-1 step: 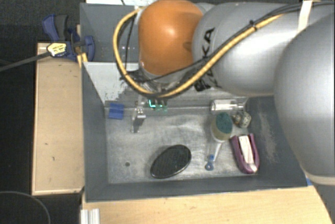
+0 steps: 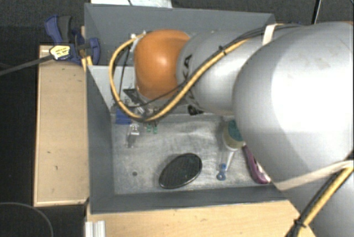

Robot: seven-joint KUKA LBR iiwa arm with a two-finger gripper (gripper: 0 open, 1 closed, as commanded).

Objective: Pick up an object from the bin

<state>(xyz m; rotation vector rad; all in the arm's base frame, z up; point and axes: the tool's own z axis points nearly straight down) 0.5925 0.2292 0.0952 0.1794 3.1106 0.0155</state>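
My gripper hangs low at the back left of the bin, under the orange wrist cover, close to the floor. A small green thing lies just to its right, and a blue thing sits right behind it against the left wall. I see nothing held in the gripper. A black oval object lies flat on the bin floor nearer the front, a short way from the gripper.
A clear stick-like item with a blue tip lies right of the black oval, below a teal piece. A purple-pink item sits at the front right, partly under the arm. The arm hides the bin's right and back.
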